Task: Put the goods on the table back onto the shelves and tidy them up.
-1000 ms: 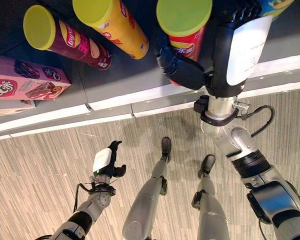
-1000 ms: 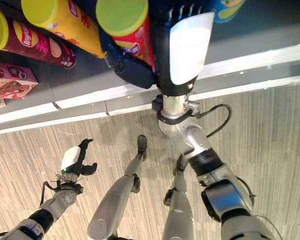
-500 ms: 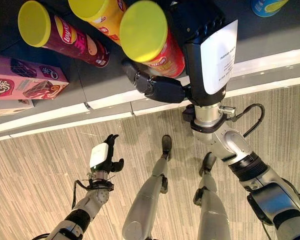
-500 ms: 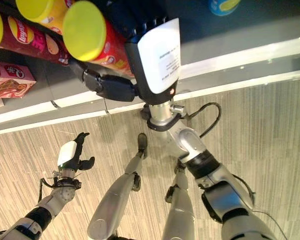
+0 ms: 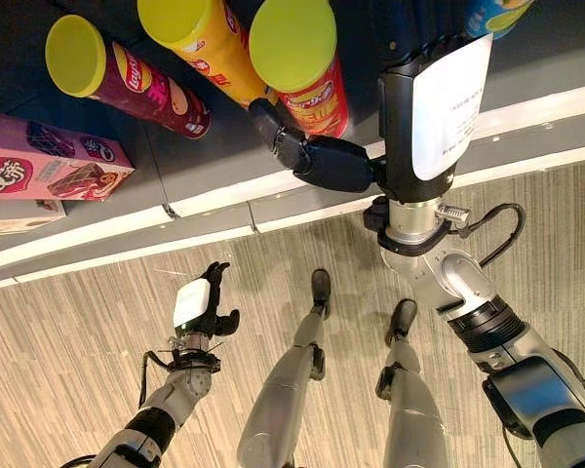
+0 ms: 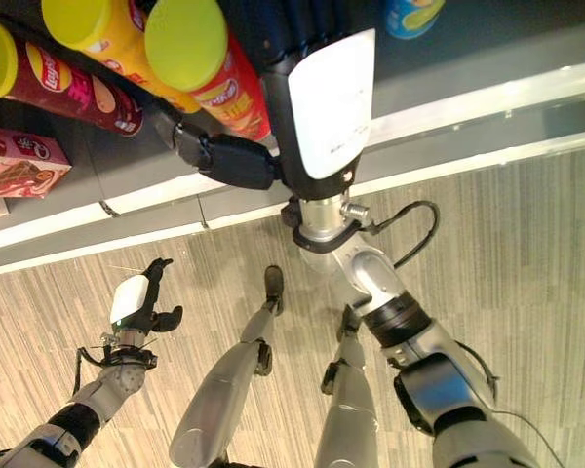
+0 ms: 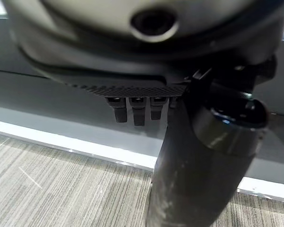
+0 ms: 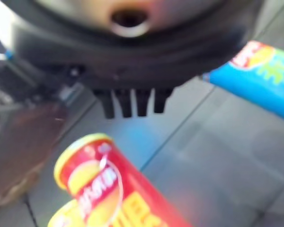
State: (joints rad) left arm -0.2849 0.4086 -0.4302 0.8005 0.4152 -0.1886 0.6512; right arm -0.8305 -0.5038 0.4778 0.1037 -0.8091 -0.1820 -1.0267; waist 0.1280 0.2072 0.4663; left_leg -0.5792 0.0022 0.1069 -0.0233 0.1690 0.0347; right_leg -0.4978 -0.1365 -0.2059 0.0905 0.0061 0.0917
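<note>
A red chip can (image 5: 307,83) with a yellow-green lid stands on the dark shelf (image 5: 224,156), close beside a yellow can (image 5: 214,44). My right hand (image 5: 434,97) is raised at the shelf just right of the red can. Its thumb (image 5: 317,156) stretches out along the front of the can's base. In the right wrist view the red can (image 8: 113,189) lies a little apart from the straight fingers (image 8: 132,101). My left hand (image 5: 200,307) hangs low over the floor, open and holding nothing.
A maroon can (image 5: 127,78) stands left of the yellow one and a blue can (image 5: 497,15) right of my hand. A pink box (image 5: 49,166) and a paler box (image 5: 19,214) lie at the left. The shelf's white front edge (image 5: 224,195) runs across above striped carpet.
The red can has shifted left with my right hand and now stands against the yellow can. The thumb has spread away from the palm. The left hand has barely moved.
</note>
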